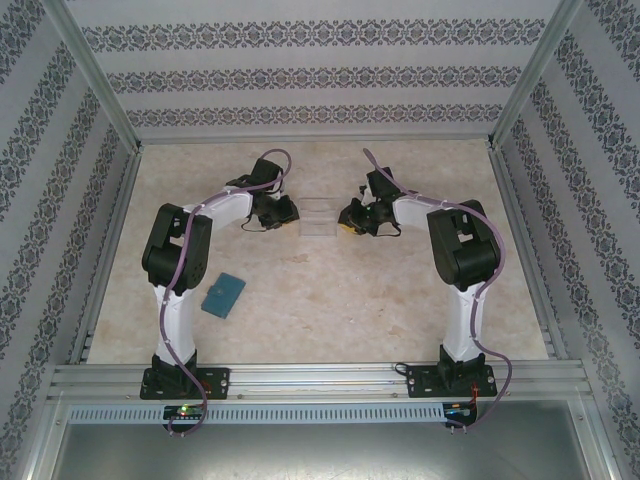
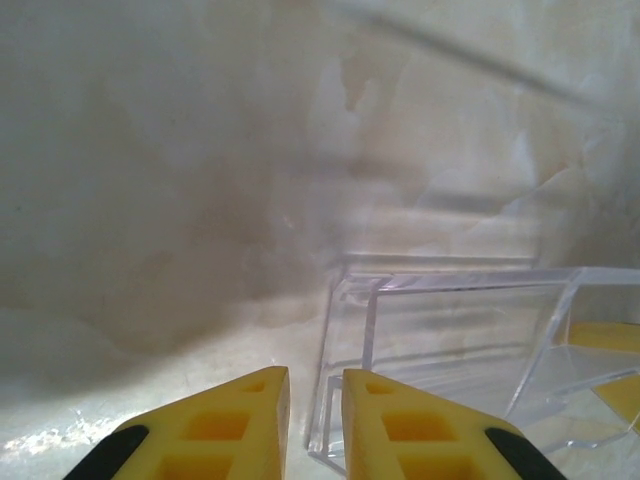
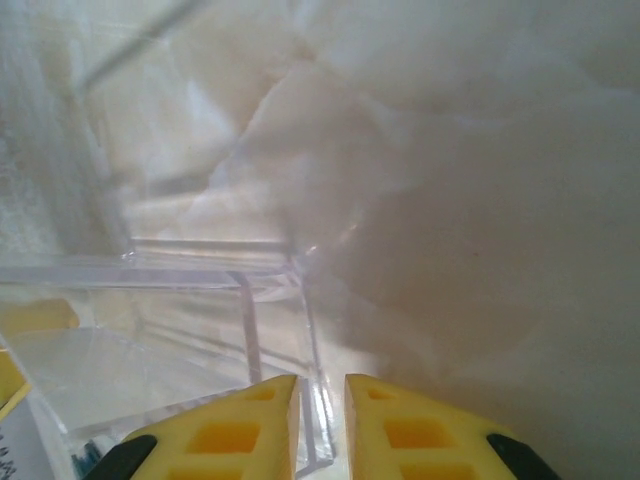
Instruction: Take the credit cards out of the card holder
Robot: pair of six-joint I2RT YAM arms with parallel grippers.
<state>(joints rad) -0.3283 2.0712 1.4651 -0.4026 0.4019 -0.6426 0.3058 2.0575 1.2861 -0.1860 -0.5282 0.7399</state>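
Card holder [image 1: 222,293] lies near-left, well apart from both grippers. Left gripper [image 1: 291,213] and right gripper [image 1: 346,214] flank the clear tray [image 1: 318,226], jaws narrow. Whether they pinch it cannot be told.

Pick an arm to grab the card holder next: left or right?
Left. The teal card holder lies on the left arm's side, close to its base; the right arm would likely have to reach across. Both arms are at the clear tray.
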